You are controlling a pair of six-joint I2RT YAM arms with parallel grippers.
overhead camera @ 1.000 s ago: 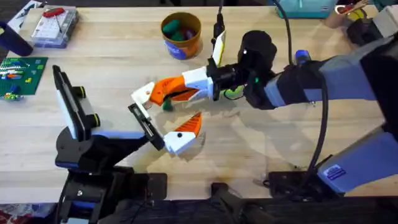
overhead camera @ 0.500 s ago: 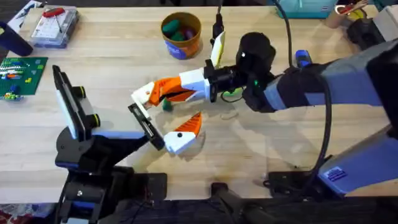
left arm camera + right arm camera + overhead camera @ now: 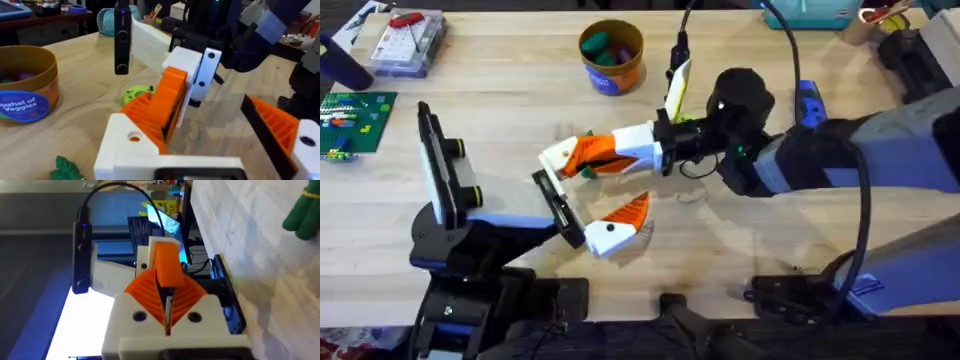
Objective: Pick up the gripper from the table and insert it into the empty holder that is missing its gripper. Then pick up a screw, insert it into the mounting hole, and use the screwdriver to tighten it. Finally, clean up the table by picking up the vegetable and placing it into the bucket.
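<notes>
The gripper (image 3: pixel 560 153) hangs above the middle of the counter (image 3: pixel 500 100), pinched in the right claw (image 3: pixel 582 157), base plate already set in the holder (image 3: pixel 552 197), screw hole still empty. The left claw (image 3: pixel 585 205) is spread, one finger missing. The bucket (image 3: pixel 611 57) waits at the far edge.

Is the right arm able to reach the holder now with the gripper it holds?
Yes. The right gripper, shut on the gripper, hangs just beyond the holder, and the gripper's base is already set in it. The other finger sits to the holder's other side.
</notes>
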